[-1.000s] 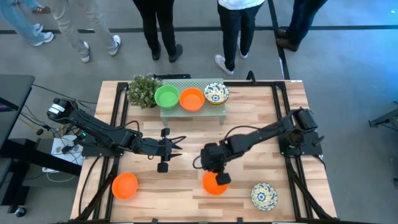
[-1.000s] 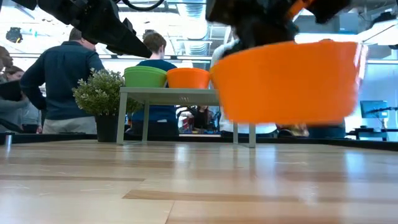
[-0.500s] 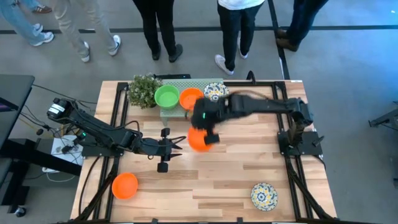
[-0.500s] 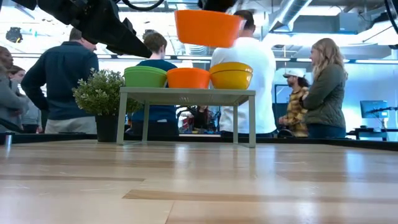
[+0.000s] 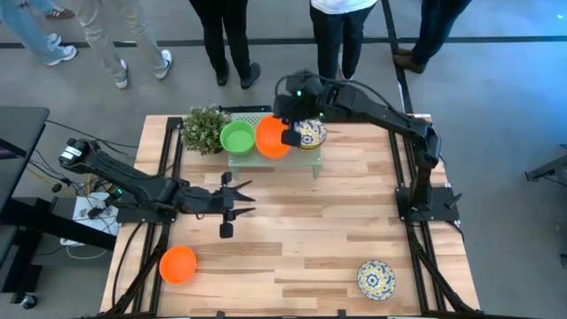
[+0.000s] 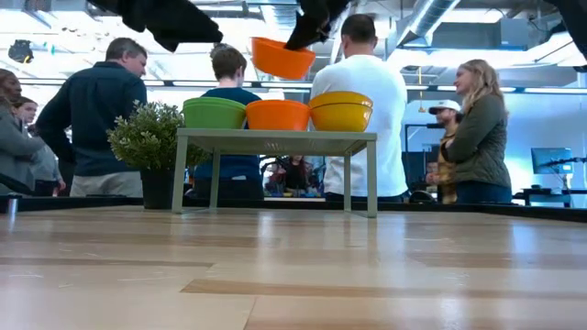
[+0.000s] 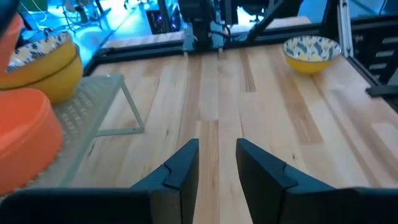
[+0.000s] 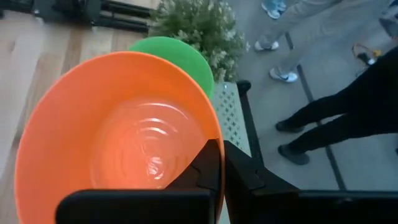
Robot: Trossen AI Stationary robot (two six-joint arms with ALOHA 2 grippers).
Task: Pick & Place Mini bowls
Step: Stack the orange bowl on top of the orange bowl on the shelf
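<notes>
My right gripper (image 5: 291, 133) is shut on an orange bowl (image 5: 271, 137) and holds it in the air over the pale green stand (image 6: 275, 142) at the table's far edge. On the stand sit a green bowl (image 5: 236, 137), an orange bowl (image 6: 277, 115) and a patterned bowl with a yellow outside (image 6: 340, 111). Another orange bowl (image 5: 178, 264) and a patterned bowl (image 5: 376, 278) rest on the table near its near edge. My left gripper (image 5: 235, 193) hovers open over the table's middle left, touching nothing. My right gripper pinches the orange bowl's rim (image 8: 214, 134), one finger (image 8: 208, 168) inside the bowl and the other outside. The fingers slant down at it from above. The bowl (image 6: 282, 57) is lifted clear and tilted, above the orange bowl on the stand.
A bushy plant (image 5: 203, 128) stands at the stand's left end. Several people (image 6: 362, 110) stand beyond the far edge. Bare wood (image 5: 337, 221) lies between the stand and the near bowls.
My right gripper has carried the orange bowl from low over the table's near middle, up and toward the far edge, until it hangs over the stand. The bowl has stayed in its hold. My left gripper has risen slightly.
</notes>
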